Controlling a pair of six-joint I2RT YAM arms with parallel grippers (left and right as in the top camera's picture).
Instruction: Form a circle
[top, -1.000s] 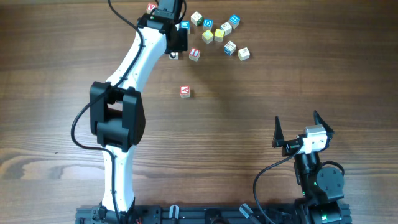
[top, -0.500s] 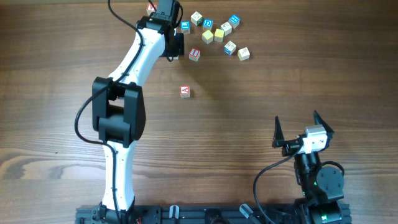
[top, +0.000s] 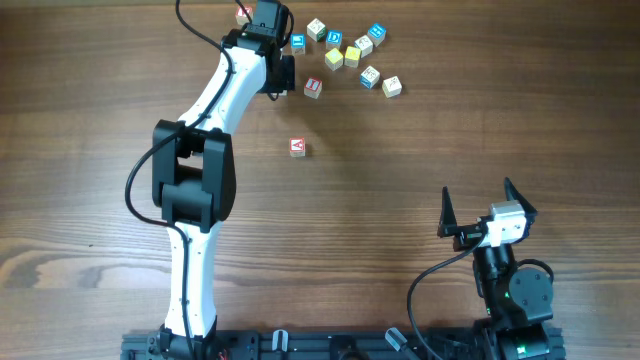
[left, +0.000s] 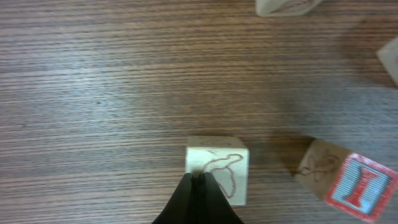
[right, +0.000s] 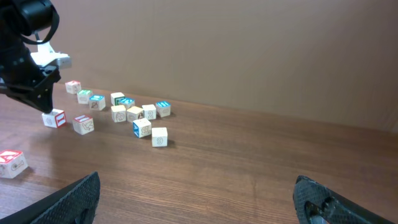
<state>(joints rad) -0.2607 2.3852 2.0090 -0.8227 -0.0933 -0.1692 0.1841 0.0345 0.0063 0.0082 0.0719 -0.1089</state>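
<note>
Your counter (top: 450, 120) is brown wood with fine, darker grain lines. The left arm (top: 215, 95) is white with black joints, and its left claw (left: 199, 190) is black. At that claw you have a pale wooden cube (left: 217, 163) with a reddish-brown line drawing. The red-I cube (left: 359, 186) has a red letter on a pale face with a red frame. The lone cube (top: 297, 147) shows a red A. In the cluster of cubes (top: 352, 57), two tops are yellow, several blue and the others pale. Your right claw (top: 476, 200) is black.

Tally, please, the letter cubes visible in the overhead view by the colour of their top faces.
Red-topped cubes: 3
Blue-topped cubes: 3
Yellow-topped cubes: 2
Plain pale cubes: 4
Total: 12
</note>
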